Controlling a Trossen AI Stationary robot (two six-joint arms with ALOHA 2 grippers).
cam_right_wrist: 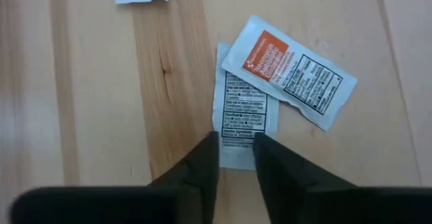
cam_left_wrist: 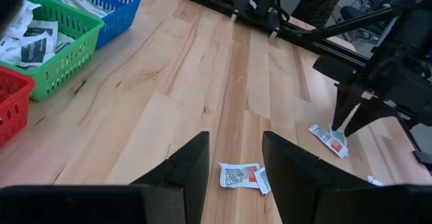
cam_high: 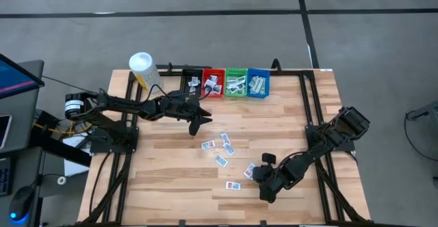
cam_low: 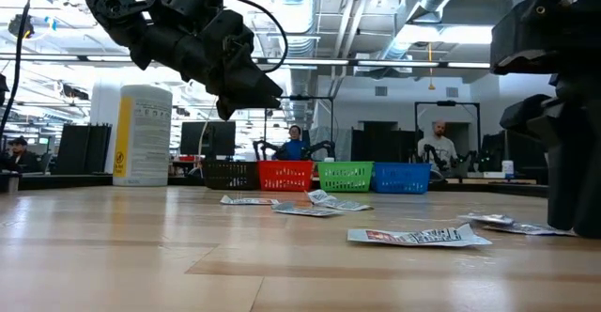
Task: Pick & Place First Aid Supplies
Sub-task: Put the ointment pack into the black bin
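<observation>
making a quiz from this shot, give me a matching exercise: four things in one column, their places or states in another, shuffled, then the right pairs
Things:
1. left end effector
2. right end effector
3. yellow bottle
4. blue bin

Places or states:
A. last in the bin row, beside the green bin
B. fingers down on a white packet that an orange-labelled packet overlaps
C. open, in the air near the red bin, holding nothing
D. upright at the table's far left corner

Pairs: 1-C, 2-B, 3-D, 4-A
</observation>
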